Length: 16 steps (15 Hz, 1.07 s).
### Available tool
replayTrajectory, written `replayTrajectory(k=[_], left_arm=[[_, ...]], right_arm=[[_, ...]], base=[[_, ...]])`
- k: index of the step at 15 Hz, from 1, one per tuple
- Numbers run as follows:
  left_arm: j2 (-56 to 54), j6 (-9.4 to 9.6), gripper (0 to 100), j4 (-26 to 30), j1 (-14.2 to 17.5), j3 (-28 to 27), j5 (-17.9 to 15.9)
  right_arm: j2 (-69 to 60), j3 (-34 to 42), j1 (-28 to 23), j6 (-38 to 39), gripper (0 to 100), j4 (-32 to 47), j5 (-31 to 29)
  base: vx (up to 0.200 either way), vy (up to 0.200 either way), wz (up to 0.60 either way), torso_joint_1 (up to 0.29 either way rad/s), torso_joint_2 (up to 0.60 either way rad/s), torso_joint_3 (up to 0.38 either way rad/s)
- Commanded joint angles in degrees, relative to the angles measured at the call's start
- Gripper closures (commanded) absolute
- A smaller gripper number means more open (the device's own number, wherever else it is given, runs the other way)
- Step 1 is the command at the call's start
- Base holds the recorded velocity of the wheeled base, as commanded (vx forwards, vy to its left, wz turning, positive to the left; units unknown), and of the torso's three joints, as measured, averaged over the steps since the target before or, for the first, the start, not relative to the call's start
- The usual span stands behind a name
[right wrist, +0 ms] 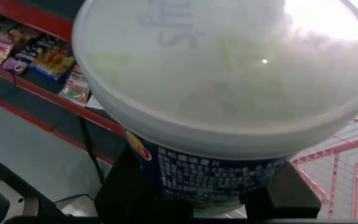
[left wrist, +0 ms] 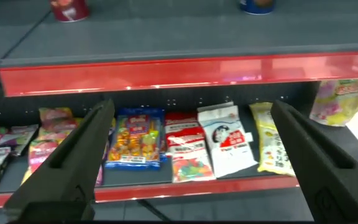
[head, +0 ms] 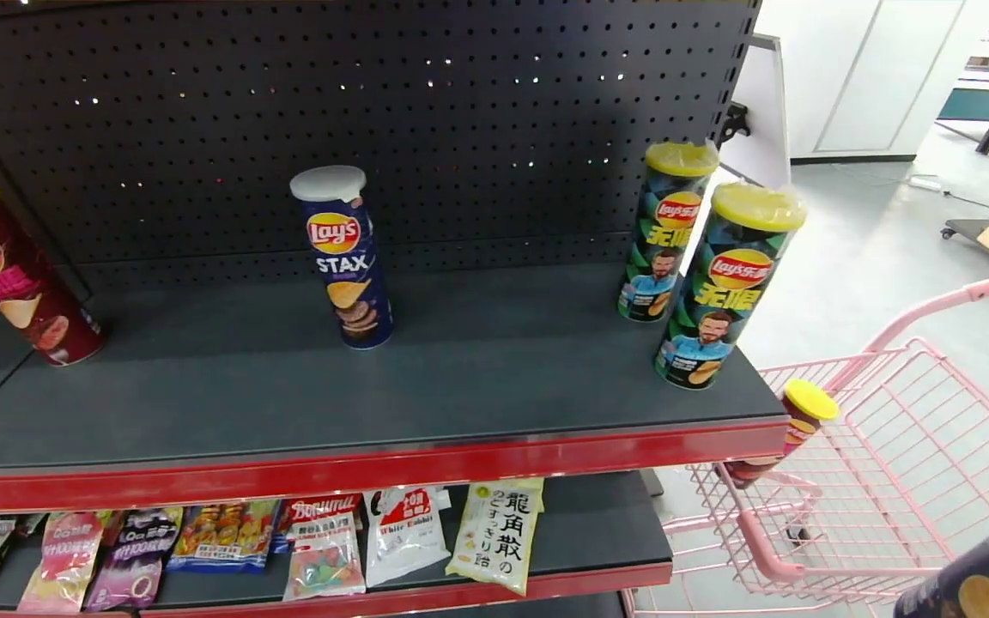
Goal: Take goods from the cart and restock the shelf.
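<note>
Right tool [right wrist: 210,196] clamped on blue can [right wrist: 222,93], white lid facing wrist camera; can held over pink cart [head: 889,481], right of top shelf [head: 374,386]. Left tool [left wrist: 191,106] fingers apart, empty, facing snack bags [left wrist: 185,146] on lower shelf [head: 597,524]. Maroon can [head: 795,425] leans in cart.

Head and left wrist facing shelf [head: 503,378]

Bright even light, glare across the blurred can [right wrist: 229,81], pinpricks glowing through pegboard [head: 203,172]
</note>
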<state>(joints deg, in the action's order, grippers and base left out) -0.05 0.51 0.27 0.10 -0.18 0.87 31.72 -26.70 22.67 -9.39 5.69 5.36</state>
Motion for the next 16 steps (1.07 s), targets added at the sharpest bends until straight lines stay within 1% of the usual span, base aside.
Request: replayTrajectory(k=[1, 3, 4, 6, 8, 9, 10, 14, 16], left_arm=[[0.05, 0.02, 0, 0.0, -0.01, 0.01, 0.01], [0.05, 0.02, 0, 0.0, -0.01, 0.01, 0.01], [0.05, 0.02, 0, 0.0, -0.01, 0.01, 0.01], [0.05, 0.02, 0, 0.0, -0.01, 0.01, 0.01], [0.05, 0.02, 0, 0.0, 0.08, 0.01, 0.01], [0.05, 0.02, 0, 0.0, -0.01, 0.01, 0.01], [0.05, 0.02, 0, 0.0, 0.08, 0.01, 0.01], [0.05, 0.1, 0, 0.0, -0.01, 0.01, 0.01], [0.05, 0.1, 0, 0.0, -0.01, 0.01, 0.1]], right_arm=[[0.62, -0.55, 1.76, -0.54, 100, -0.07, 1.4], [2.65, -2.13, 4.75, -0.54, 100, 0.02, 4.39], [4.4, -2.75, 6.94, 0.16, 100, -0.07, 7.03], [4.93, -3.01, 7.56, 0.51, 100, -0.07, 7.73], [8.27, -4.06, 8.26, 0.77, 100, -0.07, 8.61], [9.15, -4.15, 8.79, 0.77, 100, -0.07, 10.9], [9.15, -4.15, 8.79, 0.77, 100, -0.07, 10.98], [10.12, -4.33, 8.79, 0.33, 100, -0.07, 11.77], [10.03, -4.15, 8.79, 0.25, 100, -0.6, 11.77]], base=[[0.0, 0.2, 0.0, 0.002, 0.0, 0.002], [0.0, 0.2, 0.0, 0.002, 0.0, 0.005], [0.0, 0.2, 0.0, 0.002, 0.01, 0.007], [0.0, 0.2, 0.0, 0.005, 0.0, 0.002], [0.0, 0.2, 0.0, 0.005, 0.01, 0.002], [0.0, 0.2, 0.0, 0.002, 0.0, 0.002], [0.0, 0.2, 0.0, 0.007, 0.0, 0.002], [0.0, 0.0, 0.0, 0.0, 0.0, 0.0], [-0.2, 0.0, 0.0, 0.002, 0.0, 0.002]])
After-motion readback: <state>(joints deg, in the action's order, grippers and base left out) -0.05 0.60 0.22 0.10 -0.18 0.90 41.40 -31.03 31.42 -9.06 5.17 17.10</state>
